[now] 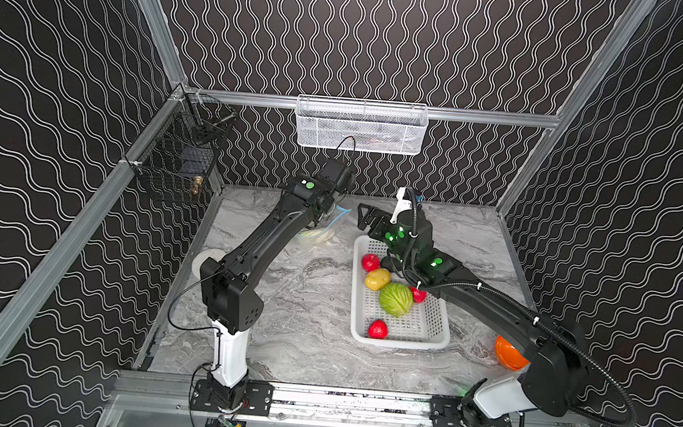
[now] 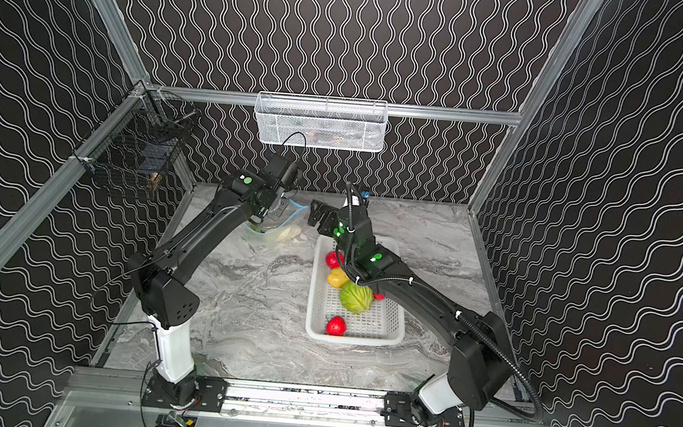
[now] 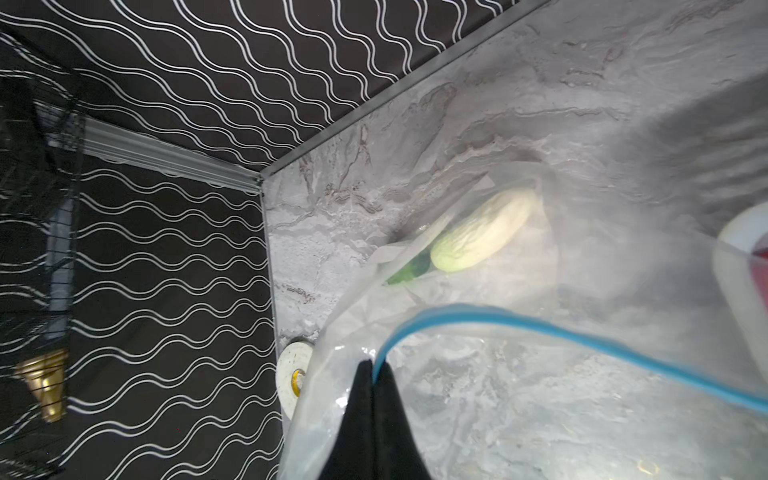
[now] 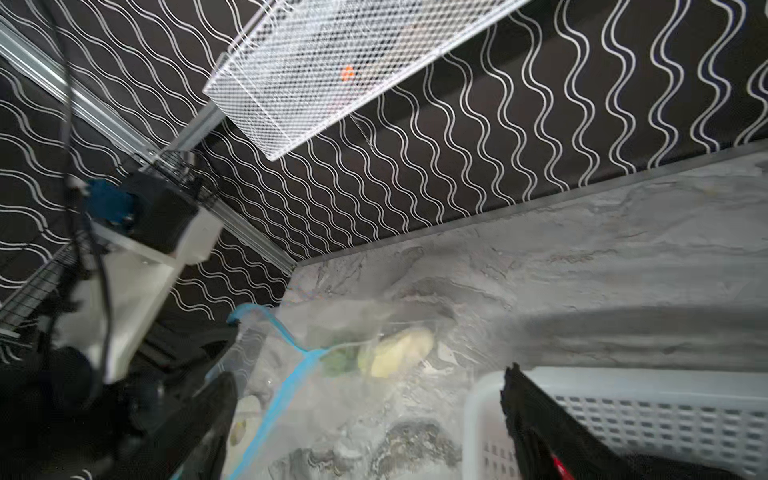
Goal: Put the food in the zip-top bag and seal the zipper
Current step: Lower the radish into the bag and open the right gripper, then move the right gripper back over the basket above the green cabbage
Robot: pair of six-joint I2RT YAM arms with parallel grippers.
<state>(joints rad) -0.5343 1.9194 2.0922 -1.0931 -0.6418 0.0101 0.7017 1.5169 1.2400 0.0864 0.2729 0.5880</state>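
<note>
Pinching zipper (image 3: 478,311), left jaws shut — right jaws wide, empty; radish (image 3: 486,232) flat, leaves leftward.

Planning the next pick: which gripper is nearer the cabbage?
Right. The right gripper hangs open near the basket's far end, beyond the cabbage. The left gripper is farther off, outside the basket, shut on the bag's zipper.

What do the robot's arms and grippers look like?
The left arm and right arm are black with white base links and green dots near the wrists. A ribbed black hose follows the right one. The left gripper and right gripper are black.
</note>
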